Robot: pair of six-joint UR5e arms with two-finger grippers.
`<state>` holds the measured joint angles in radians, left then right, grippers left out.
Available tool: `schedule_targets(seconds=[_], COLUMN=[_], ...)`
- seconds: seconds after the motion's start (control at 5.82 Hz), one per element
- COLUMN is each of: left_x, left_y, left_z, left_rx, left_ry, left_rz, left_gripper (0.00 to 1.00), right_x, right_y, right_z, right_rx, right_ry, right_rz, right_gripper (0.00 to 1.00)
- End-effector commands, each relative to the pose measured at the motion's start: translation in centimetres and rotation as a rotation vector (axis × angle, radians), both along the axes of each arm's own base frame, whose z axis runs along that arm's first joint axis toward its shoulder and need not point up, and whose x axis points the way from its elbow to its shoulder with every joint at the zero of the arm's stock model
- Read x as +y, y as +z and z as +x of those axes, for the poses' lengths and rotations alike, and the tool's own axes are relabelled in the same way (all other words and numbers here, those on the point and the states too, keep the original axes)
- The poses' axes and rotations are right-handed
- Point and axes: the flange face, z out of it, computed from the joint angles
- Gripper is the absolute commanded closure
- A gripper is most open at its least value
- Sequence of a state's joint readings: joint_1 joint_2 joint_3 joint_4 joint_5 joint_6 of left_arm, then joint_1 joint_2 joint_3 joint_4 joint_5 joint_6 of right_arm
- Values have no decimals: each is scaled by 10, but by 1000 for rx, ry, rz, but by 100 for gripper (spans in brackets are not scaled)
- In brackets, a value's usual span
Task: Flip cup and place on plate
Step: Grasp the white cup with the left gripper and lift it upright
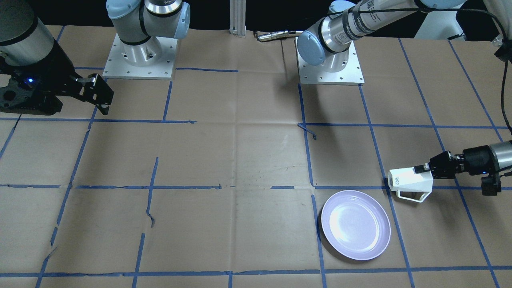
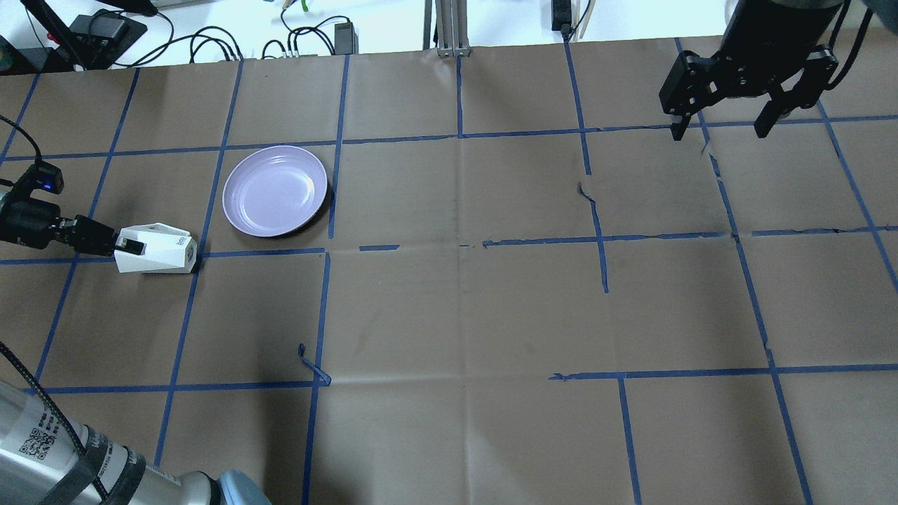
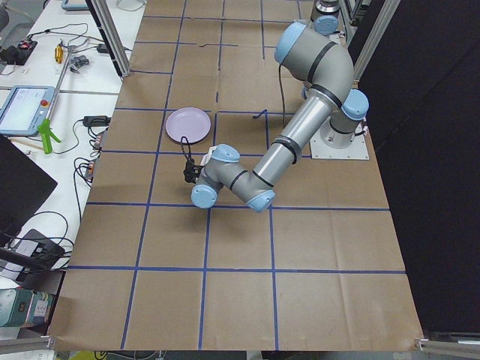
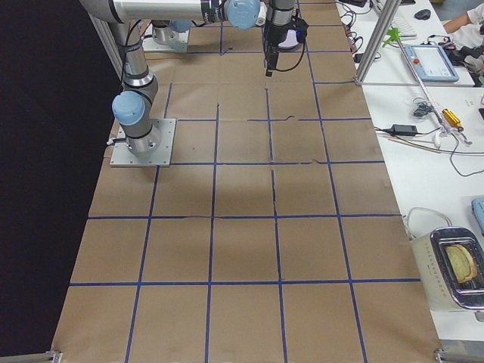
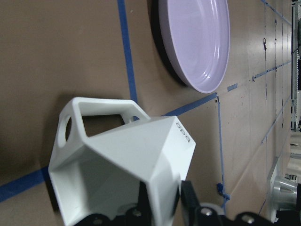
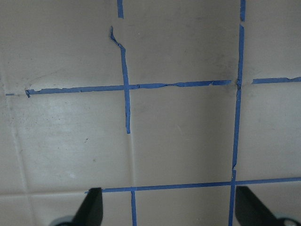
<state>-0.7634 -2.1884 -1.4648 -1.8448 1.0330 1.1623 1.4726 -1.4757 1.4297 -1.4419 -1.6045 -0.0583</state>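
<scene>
The white faceted cup [image 1: 408,181] lies on its side, on the brown paper, its handle [image 1: 412,196] pointing toward the plate's side. My left gripper [image 1: 423,169] is closing on the cup's wall at the rim, one finger inside and one outside, as the left wrist view shows [image 5: 162,207]. In the overhead view the cup [image 2: 158,249] sits at the far left, with the left gripper [image 2: 130,245] closing on it. The lavender plate [image 1: 355,225] is empty and lies a short way from the cup, also in the overhead view [image 2: 275,190]. My right gripper [image 2: 722,119] is open, empty and far away.
The table is covered in brown paper with a blue tape grid [image 2: 459,245]. The arm bases [image 1: 140,56] stand at the robot's side. The right wrist view shows only paper and tape below the open right gripper [image 6: 169,212].
</scene>
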Motion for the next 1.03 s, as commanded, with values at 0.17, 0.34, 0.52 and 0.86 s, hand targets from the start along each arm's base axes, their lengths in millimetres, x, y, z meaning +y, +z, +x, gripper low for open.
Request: schedule_targets(seconds=[0.17,0.34,0.52,0.86], left_x=[-11,-31,-48,-85], left_y=[71,104,122,142], left_z=[-17,-57,-92,-185], left_rx=[-81,-174,-355,-533], left_ry=[130,89,21,11], left_rz=[56,15,16,2], left_gripper=[100,100,100,100], right_x=[0,0,0,0], right_y=[0,0,0,0], right_z=[0,0,0,0], right_rx=[0,0,0,0], right_ry=[0,0,0,0], right_rz=[0,0,0,0], right_gripper=[0,0,0,0])
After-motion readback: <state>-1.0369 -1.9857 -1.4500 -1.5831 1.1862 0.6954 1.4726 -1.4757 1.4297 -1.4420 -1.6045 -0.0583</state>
